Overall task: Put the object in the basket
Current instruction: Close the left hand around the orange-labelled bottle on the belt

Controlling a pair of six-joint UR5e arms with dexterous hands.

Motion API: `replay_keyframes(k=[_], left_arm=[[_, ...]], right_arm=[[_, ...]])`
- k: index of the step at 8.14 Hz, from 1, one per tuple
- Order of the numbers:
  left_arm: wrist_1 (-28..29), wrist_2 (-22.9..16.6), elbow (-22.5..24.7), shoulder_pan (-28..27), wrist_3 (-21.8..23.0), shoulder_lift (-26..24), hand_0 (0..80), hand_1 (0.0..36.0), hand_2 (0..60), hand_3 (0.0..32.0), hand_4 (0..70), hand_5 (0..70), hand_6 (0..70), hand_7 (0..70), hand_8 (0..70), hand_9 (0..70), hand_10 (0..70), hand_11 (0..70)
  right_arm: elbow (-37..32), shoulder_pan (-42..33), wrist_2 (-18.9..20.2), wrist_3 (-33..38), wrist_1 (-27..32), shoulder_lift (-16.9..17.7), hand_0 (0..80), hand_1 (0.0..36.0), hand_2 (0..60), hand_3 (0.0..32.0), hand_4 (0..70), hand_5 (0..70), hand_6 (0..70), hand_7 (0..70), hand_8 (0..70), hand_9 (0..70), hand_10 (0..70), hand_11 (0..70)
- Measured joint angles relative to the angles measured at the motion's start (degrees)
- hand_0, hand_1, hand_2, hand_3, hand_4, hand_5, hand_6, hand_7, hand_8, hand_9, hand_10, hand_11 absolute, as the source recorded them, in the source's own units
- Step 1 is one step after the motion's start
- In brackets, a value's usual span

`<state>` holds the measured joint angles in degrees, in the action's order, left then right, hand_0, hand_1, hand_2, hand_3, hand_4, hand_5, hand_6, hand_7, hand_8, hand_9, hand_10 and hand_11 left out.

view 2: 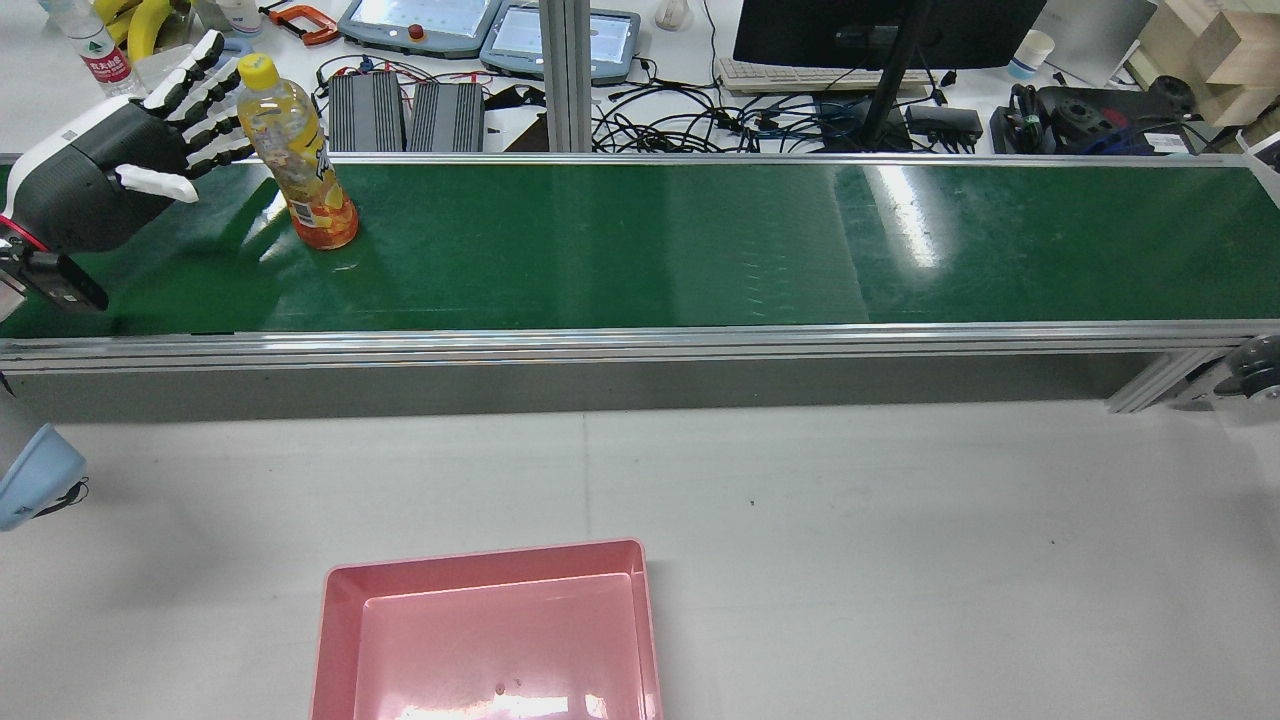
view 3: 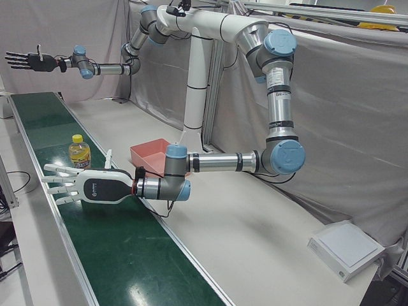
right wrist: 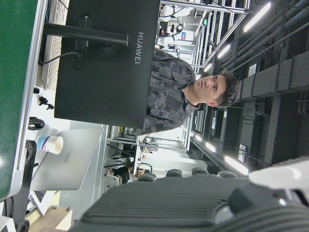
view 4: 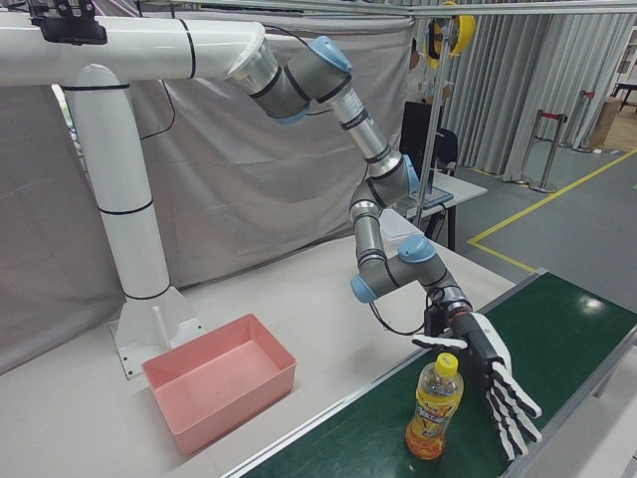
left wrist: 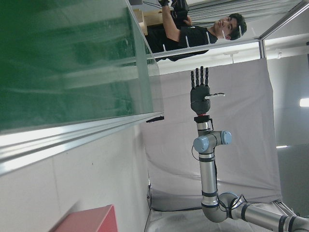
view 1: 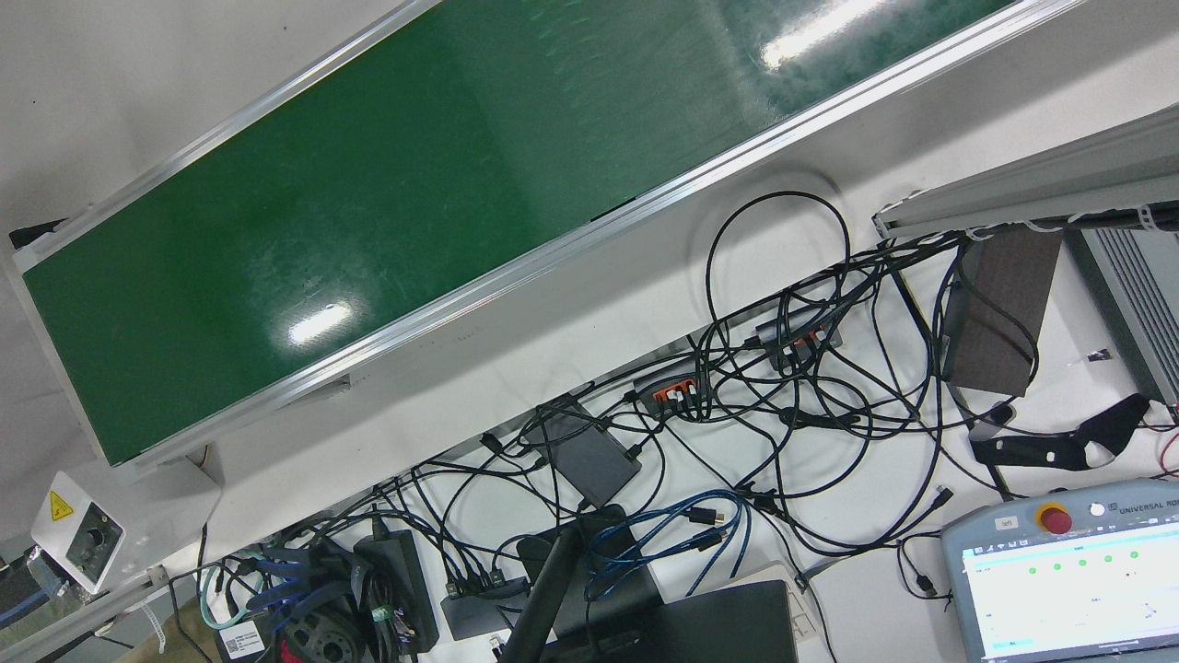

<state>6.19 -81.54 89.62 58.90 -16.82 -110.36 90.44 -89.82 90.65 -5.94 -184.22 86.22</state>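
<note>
Two white-and-grey arms rose from one pedestal beside a long green conveyor belt, which ran left to right across the far side of the white table. On the near part of that table, well apart from the belt, sat the pink basket, with nothing in it. Beyond the belt's far rail lay a tangle of black cables and a dark monitor.

In the rear view the left hand hovered over the left end of the belt, fingers spread and straight, holding nothing. Just to its right stood the bottle, upright on the belt, with orange drink, a yellow label and a yellow cap. The right-front view showed that hand beside the bottle, not wrapped around it; whether any fingertip touched it could not be told.

The right hand was held out in the air at the far end of the belt in the left-front view, also splayed and holding nothing, well away from the bottle and the basket.
</note>
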Motion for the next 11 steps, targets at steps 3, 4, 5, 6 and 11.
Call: replay_keyframes(k=[3, 4, 5, 6, 11], left_arm=[[0.0, 0.4, 0.3, -0.1, 0.1, -1.0, 50.5, 12.3, 0.0, 17.0, 3.3, 0.0, 0.0, 0.9, 6.0, 7.1, 6.4, 10.8], [-0.2, 0.4, 0.3, 0.0, 0.1, -1.2, 50.4, 13.6, 1.7, 3.0, 19.2, 5.8, 0.0, 4.4, 10.9, 13.7, 13.0, 20.1], [-1.1, 0.4, 0.3, 0.1, 0.1, -1.3, 53.8, 17.2, 24.8, 0.0, 70.0, 23.4, 1.5, 18.3, 24.0, 33.6, 51.5, 70.0], [-2.7, 0.3, 0.3, 0.1, 0.0, -1.8, 56.5, 16.3, 47.3, 0.0, 70.0, 59.8, 40.2, 62.6, 62.4, 70.0, 70.0, 70.0], [-4.9, 0.0, 2.0, 0.6, 1.3, -2.4, 45.7, 14.1, 60.0, 0.0, 70.0, 70.0, 70.0, 70.0, 70.0, 70.0, 70.0, 70.0]], right_arm=[[0.0, 0.0, 0.0, 0.1, 0.0, 0.0, 0.0, 0.0, 0.0, 0.0, 0.0, 0.0, 0.0, 0.0, 0.0, 0.0, 0.0, 0.0], [0.0, 0.0, 0.0, 0.0, 0.0, 0.0, 0.0, 0.0, 0.0, 0.0, 0.0, 0.0, 0.0, 0.0, 0.0, 0.0, 0.0, 0.0], [0.0, 0.0, 0.0, 0.0, 0.0, 0.0, 0.0, 0.0, 0.0, 0.0, 0.0, 0.0, 0.0, 0.0, 0.0, 0.0, 0.0, 0.0], [0.1, 0.0, 0.0, 0.0, 0.0, 0.0, 0.0, 0.0, 0.0, 0.0, 0.0, 0.0, 0.0, 0.0, 0.0, 0.0, 0.0, 0.0], [0.1, 0.0, 0.0, 0.0, 0.0, 0.0, 0.0, 0.0, 0.0, 0.0, 0.0, 0.0, 0.0, 0.0, 0.0, 0.0, 0.0, 0.0]])
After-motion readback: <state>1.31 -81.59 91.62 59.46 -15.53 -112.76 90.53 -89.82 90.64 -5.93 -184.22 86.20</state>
